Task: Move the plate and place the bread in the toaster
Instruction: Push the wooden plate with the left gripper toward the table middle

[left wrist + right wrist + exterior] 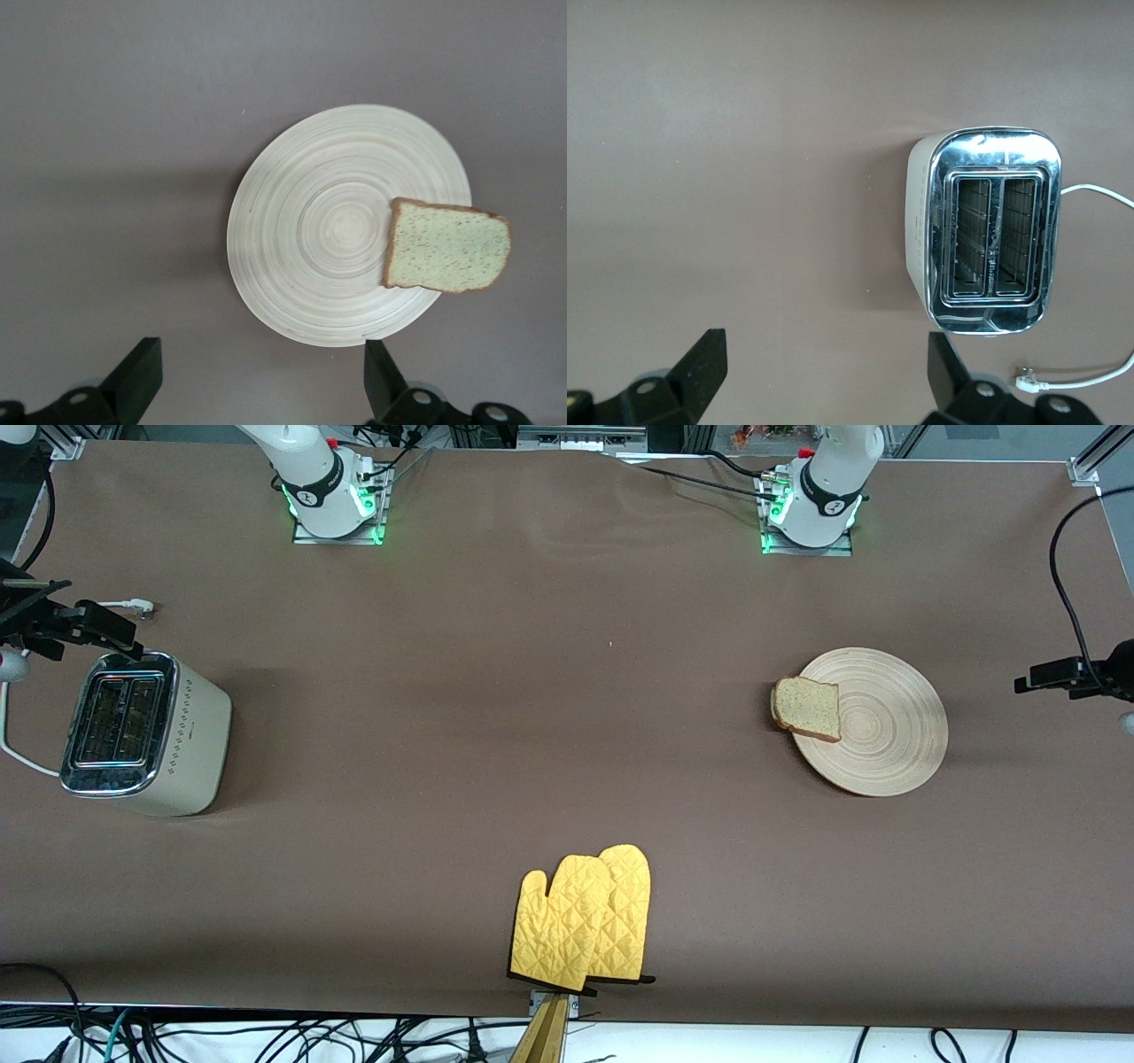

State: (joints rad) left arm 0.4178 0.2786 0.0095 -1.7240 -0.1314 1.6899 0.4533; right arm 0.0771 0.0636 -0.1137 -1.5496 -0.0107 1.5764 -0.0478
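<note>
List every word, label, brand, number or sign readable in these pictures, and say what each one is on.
No text can be read anywhere.
Toaster: dotted diamond marks and a small dark mark on its side, too small to read.
Arm bases: a black band with a small white mark on each, too small to read.
Plate, bread, oven mitts: no lettering.

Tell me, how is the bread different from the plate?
The bread is square, while the plate is round. The bread is much smaller than the plate. The bread is speckled with a darker crust, but the plate is pale wood with ring grooves. The bread lies on the plate's rim and hangs over it toward the toaster's end, while the plate lies flat on the table. Both are flat and light-colored.
</note>
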